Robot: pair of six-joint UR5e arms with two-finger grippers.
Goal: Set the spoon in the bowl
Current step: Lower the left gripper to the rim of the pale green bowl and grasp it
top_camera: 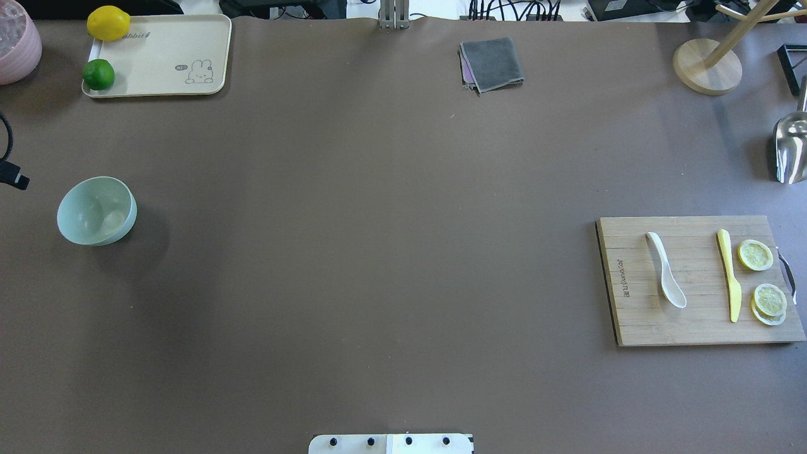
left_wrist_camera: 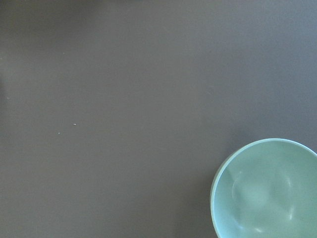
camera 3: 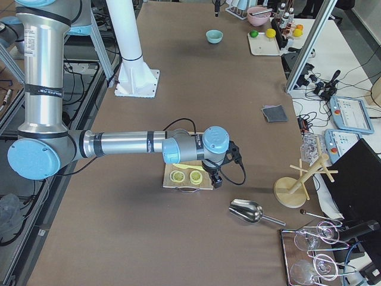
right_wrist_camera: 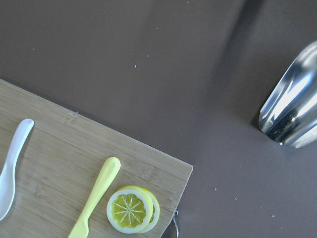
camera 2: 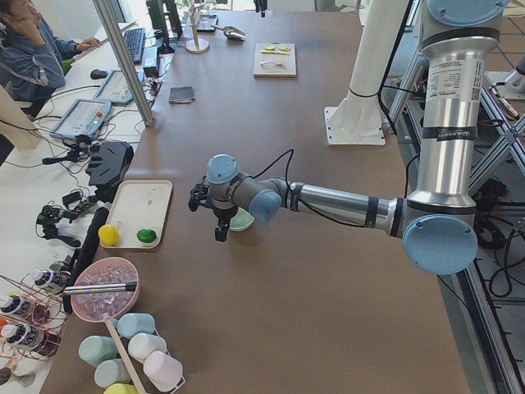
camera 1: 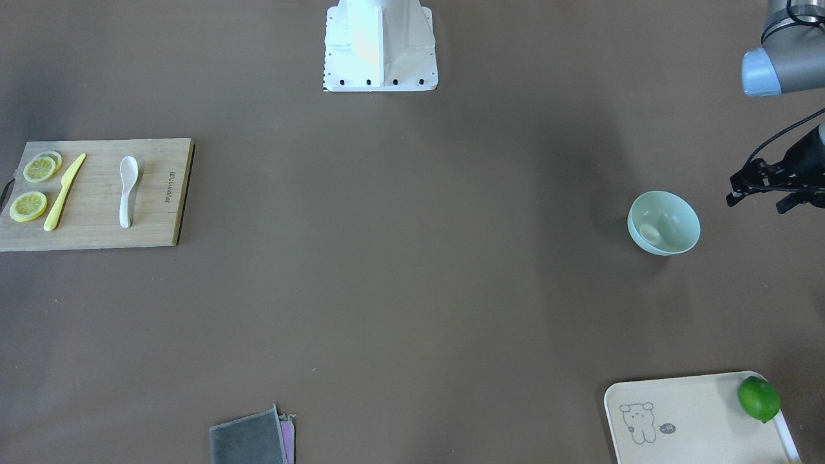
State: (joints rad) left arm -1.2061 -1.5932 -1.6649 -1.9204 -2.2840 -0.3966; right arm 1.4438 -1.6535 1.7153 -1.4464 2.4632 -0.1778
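Note:
The white spoon point(camera 1: 127, 193) lies on a wooden cutting board point(camera 1: 161, 219) at the robot's right side, scoop toward the robot. It also shows in the overhead view point(top_camera: 665, 277) and the right wrist view point(right_wrist_camera: 12, 163). The mint-green bowl point(camera 1: 677, 225) stands empty on the table at the robot's left side point(top_camera: 96, 210) point(left_wrist_camera: 267, 191). My left gripper point(camera 1: 757, 203) hovers beside the bowl, on its outer side, open and empty. My right gripper point(camera 3: 214, 179) hangs over the board's outer end. It is open.
A yellow knife point(camera 1: 63, 193) and lemon slices point(camera 1: 29, 206) share the board. A cream tray point(top_camera: 164, 44) holds a lime point(top_camera: 99, 74) and a lemon point(top_camera: 108, 23). A grey cloth point(top_camera: 492, 63), a metal scoop point(top_camera: 791, 148) and a wooden stand point(top_camera: 706, 66) lie at the far side.

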